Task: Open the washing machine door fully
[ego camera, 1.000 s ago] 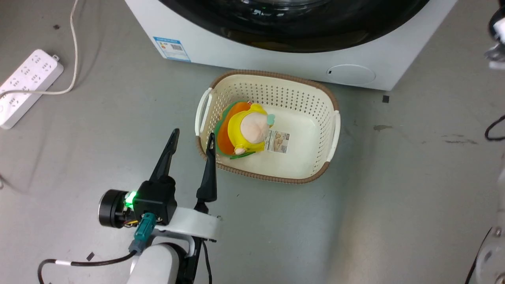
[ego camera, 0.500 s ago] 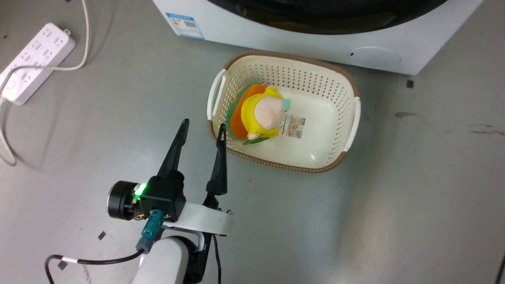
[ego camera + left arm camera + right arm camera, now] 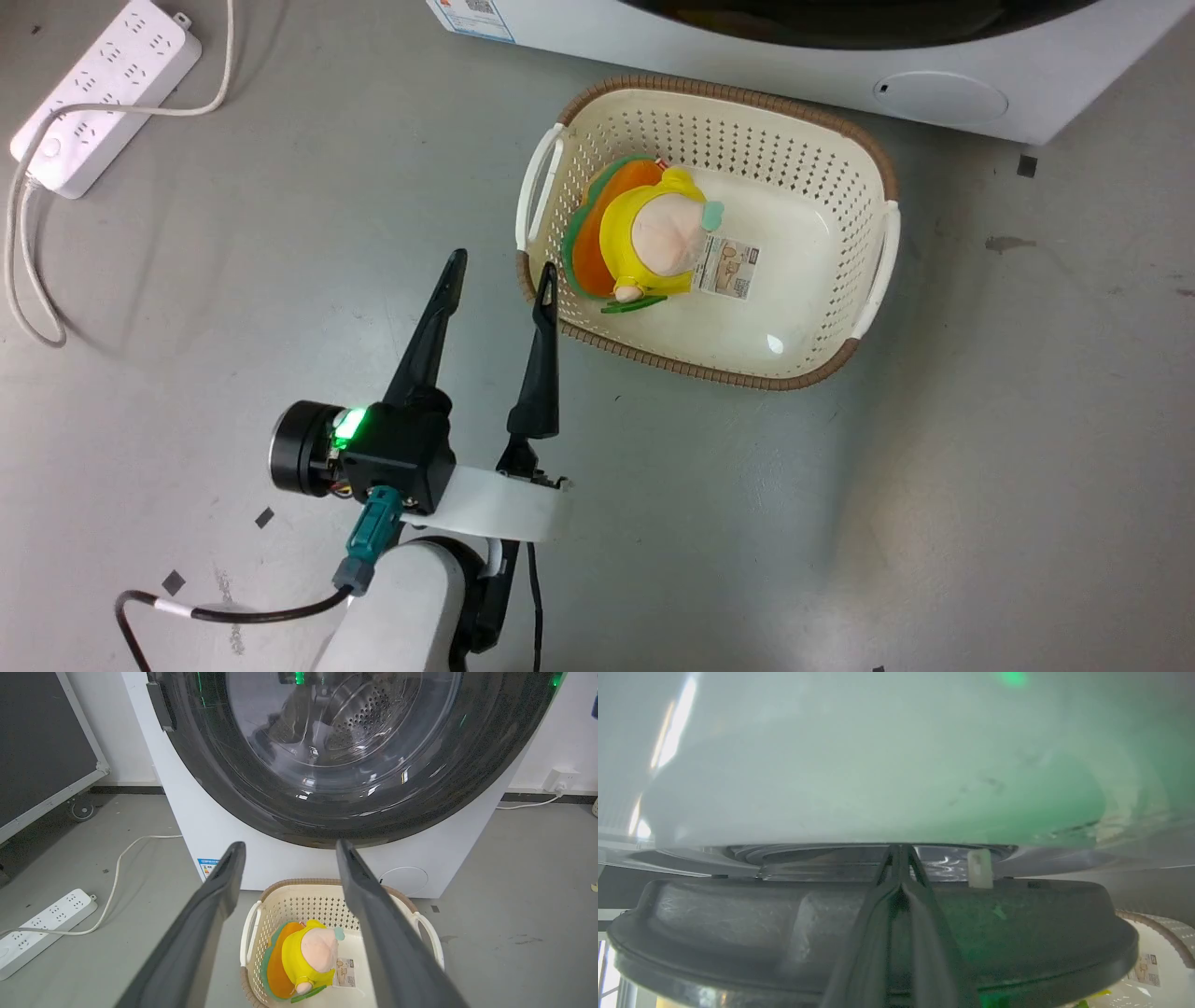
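The washing machine (image 3: pixel 747 65) is a white box at the top of the head view. The glossy black rim of the washing machine door (image 3: pixel 859 23) just shows there. The left wrist view looks at the door (image 3: pixel 261 793) head-on, with its clear glass bowl and the steel drum behind. My left gripper (image 3: pixel 499 271) hovers open over the floor by the basket's left end, empty; its fingers (image 3: pixel 219 891) frame the plush toy in its wrist view. My right gripper (image 3: pixel 900 848) is shut, its tips in the narrow gap between the door's black edge (image 3: pixel 738 924) and the machine's white front (image 3: pixel 878 765).
A cream basket (image 3: pixel 868 159) with a yellow and orange plush toy (image 3: pixel 653 233) stands on the grey floor right before the machine. A white power strip (image 3: pixel 103 93) with its cable lies at the far left. A dark wheeled board (image 3: pixel 42 742) stands left of the machine.
The head camera has moved, so machine, basket and power strip slid up and right in its picture. My left gripper stays open beside the basket's left end.
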Available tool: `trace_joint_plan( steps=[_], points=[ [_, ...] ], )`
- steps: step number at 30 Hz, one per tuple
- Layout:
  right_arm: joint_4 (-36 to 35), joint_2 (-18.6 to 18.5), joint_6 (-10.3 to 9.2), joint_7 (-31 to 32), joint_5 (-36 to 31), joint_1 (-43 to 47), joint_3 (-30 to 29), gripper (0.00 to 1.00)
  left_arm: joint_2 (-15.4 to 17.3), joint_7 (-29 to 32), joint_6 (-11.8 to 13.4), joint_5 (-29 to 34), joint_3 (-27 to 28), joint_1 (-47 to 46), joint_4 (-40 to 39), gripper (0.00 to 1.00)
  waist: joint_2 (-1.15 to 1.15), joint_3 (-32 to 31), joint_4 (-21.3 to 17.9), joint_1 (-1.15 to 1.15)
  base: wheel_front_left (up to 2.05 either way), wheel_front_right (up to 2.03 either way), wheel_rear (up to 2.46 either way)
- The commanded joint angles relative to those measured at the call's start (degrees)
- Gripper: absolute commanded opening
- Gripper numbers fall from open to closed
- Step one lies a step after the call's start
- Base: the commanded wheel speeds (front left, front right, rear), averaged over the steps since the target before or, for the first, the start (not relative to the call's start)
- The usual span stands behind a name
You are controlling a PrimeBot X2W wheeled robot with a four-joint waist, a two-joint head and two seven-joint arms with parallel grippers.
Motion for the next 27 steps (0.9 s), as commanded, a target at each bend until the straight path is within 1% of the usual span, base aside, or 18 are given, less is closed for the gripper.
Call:
trace_joint_plan(
  steps=[1,4,8,12,18,19,21,23,27],
  points=[
    [4.02,0.06,0.06,3.41,1.54,-0.98,-0.71,0.00,0.06,-0.98,0.53,-0.16,-0.18,-1.06,0.35,1.00,0.00,-1.22,-0.24,0.00,0.00,0.00,0.00],
    [4.85,0.32,0.06,4.83,2.26,-0.02,-0.91,0.00,0.06,-1.22,0.59,-0.13,-0.14,-0.93,0.52,1.00,0.00,-2.22,-0.54,0.00,0.00,0.00,0.00],
    [3.20,2.24,0.06,6.85,3.15,5.92,-0.39,0.00,0.06,-1.24,0.36,-0.04,0.36,0.47,1.28,1.00,0.00,-5.88,-1.65,0.00,0.00,0.00,0.00],
    [0.10,5.64,0.06,9.90,4.13,13.06,0.90,0.00,0.06,-1.24,-0.28,-0.46,0.87,2.60,3.80,1.00,0.00,-9.87,-2.64,0.00,0.00,0.00,0.00],
    [-6.66,11.50,0.06,15.18,6.63,23.95,2.93,0.00,0.06,-1.24,-1.41,0.45,1.94,5.64,6.47,1.00,0.00,-15.31,-3.93,0.00,0.00,0.00,0.00],
    [-10.30,13.25,0.06,18.56,8.37,29.04,4.52,0.00,0.06,-1.24,-1.92,0.79,2.26,7.02,6.98,1.00,0.00,-17.41,-4.08,0.00,0.00,0.00,0.00],
    [-12.80,13.73,0.06,20.70,9.84,32.24,5.99,0.00,0.06,-1.24,-2.21,0.94,2.44,7.72,7.06,1.00,0.00,-18.30,-4.07,0.00,0.00,0.00,0.00],
    [-14.07,13.84,0.06,23.10,13.54,34.76,8.99,0.00,0.06,-1.24,-2.51,1.04,2.31,8.27,7.15,1.00,0.00,-19.05,-3.74,0.00,0.00,0.00,0.00],
    [-16.33,13.87,0.06,24.03,23.97,39.69,18.24,0.00,0.06,-1.24,-2.99,0.97,1.71,9.43,7.32,1.00,0.00,-20.27,-3.10,0.00,0.00,0.00,0.00]
  ],
)
